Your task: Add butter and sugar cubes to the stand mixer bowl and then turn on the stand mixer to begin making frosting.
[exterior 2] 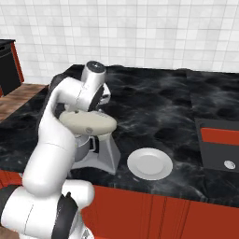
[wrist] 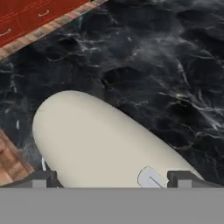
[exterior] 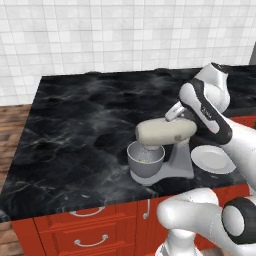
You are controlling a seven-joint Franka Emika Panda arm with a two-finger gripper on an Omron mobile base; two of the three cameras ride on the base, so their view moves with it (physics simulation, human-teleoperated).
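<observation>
Mixer [exterior: 165, 142] on black counter [exterior: 75, 130], beige head lowered over bowl [exterior: 145, 161], gripper [wrist: 111, 178] at the head's rear, jaws spread wide above it, grasping nothing, plate [exterior 2: 150, 164] beside base.

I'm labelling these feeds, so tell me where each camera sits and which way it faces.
Left base view: behind the arm's left, facing the mixer, bowl, plate; arm lower right.
Right base view: behind its right, same mixer and plate; arm lower left.
Hand view: on the hand, looking down the mixer's head; open end effector fingertips at bottom.
</observation>
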